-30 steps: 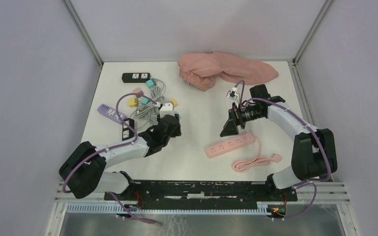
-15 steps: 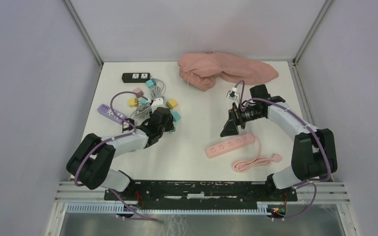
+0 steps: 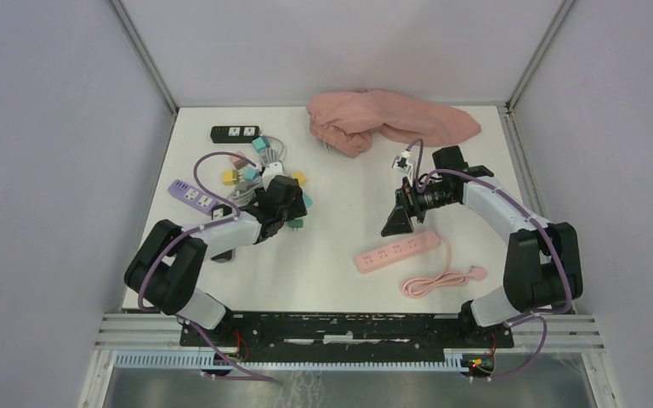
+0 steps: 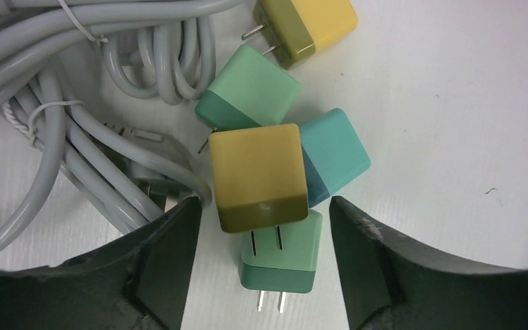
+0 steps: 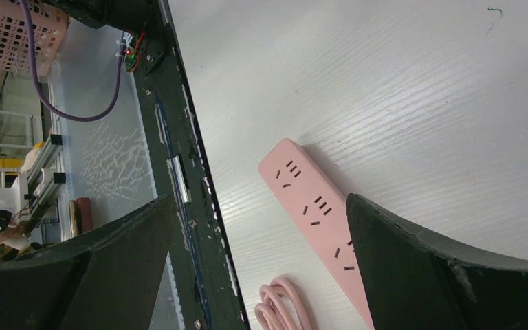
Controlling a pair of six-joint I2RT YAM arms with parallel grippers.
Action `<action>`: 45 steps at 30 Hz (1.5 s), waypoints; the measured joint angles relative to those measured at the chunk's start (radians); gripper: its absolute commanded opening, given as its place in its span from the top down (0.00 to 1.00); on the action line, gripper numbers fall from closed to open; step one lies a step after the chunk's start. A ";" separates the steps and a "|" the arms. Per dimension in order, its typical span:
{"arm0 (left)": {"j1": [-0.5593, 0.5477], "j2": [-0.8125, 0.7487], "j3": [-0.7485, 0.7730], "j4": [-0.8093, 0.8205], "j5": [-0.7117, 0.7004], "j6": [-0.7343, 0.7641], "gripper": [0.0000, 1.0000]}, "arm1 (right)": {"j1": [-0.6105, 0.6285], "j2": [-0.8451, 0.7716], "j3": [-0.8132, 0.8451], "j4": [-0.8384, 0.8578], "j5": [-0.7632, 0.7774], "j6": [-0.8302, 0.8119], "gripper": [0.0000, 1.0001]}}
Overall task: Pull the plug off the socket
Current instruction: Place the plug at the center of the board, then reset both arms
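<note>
Near right: pink power strip (image 3: 397, 250), its cord coiled beside it. Just beyond: right gripper (image 3: 394, 225), jaws spread wide, nothing between them. Left of centre: left gripper (image 4: 264, 210), jaws apart either side of 1 yellow plug (image 4: 258, 172), which lies loose on 3 green and teal plugs (image 4: 251, 93) beside grey cables (image 4: 55, 103). Farther left: purple socket strip (image 3: 189, 194). Far: black socket strip (image 3: 235, 133), pink cloth (image 3: 391, 119).
</note>
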 measured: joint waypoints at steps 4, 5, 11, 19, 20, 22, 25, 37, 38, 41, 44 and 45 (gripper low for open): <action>0.001 -0.035 0.000 -0.006 0.000 -0.002 0.11 | -0.001 0.000 0.000 -0.003 0.000 0.000 0.00; 0.002 -0.044 0.000 -0.010 0.000 -0.002 0.10 | -0.001 0.000 0.000 -0.004 0.000 -0.001 0.00; 0.006 -0.115 -0.002 -0.041 0.021 -0.002 0.05 | -0.004 0.000 0.002 -0.010 0.003 -0.005 0.00; 0.006 -0.300 -0.058 -0.033 0.148 -0.002 0.01 | -0.024 -0.023 0.021 -0.034 0.021 -0.031 0.00; 0.006 -0.329 -0.069 -0.031 0.171 -0.002 0.01 | -0.029 -0.030 0.021 -0.037 0.024 -0.034 0.00; 0.006 -0.388 -0.087 -0.025 0.209 -0.002 0.01 | -0.039 -0.043 0.023 -0.043 0.027 -0.041 0.00; 0.006 -0.482 -0.105 -0.021 0.259 -0.001 0.01 | -0.053 -0.058 0.042 -0.061 0.042 -0.052 0.00; 0.006 -0.726 -0.053 -0.060 0.356 0.057 0.01 | -0.079 -0.150 0.334 -0.201 0.297 -0.083 0.00; 0.006 -0.735 -0.043 -0.064 0.360 0.065 0.01 | -0.080 -0.165 0.363 -0.215 0.314 -0.086 0.00; 0.006 -0.762 -0.002 -0.087 0.370 0.087 0.01 | -0.084 -0.219 0.420 -0.238 0.340 -0.085 0.00; 0.006 -0.778 0.040 -0.121 0.383 0.108 0.01 | -0.084 -0.265 0.465 -0.237 0.351 -0.054 0.00; 0.006 -0.782 0.053 -0.135 0.385 0.113 0.01 | -0.084 -0.286 0.473 -0.225 0.356 -0.032 0.00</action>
